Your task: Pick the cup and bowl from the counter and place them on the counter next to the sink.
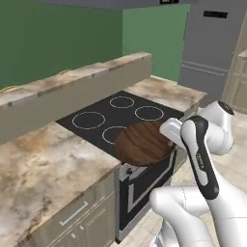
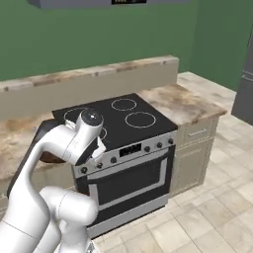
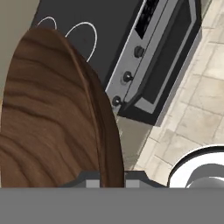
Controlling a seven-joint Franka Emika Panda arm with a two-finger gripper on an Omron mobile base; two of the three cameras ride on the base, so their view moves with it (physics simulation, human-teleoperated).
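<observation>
Bowl held aloft over the stove's front edge

You have the marbled counter (image 1: 43, 159) at 9 o'clock of the black stovetop (image 1: 123, 116), with a raised ledge (image 1: 72, 84) behind both and the grey fridge (image 1: 212, 38) at 1 o'clock. The oven front (image 2: 131, 180) with its knobs sits below. The wooden bowl (image 1: 144, 143) hangs tilted above the stovetop's near edge, clear of the surface, its rim clamped between the gripper (image 3: 112, 178) fingertips.
</observation>
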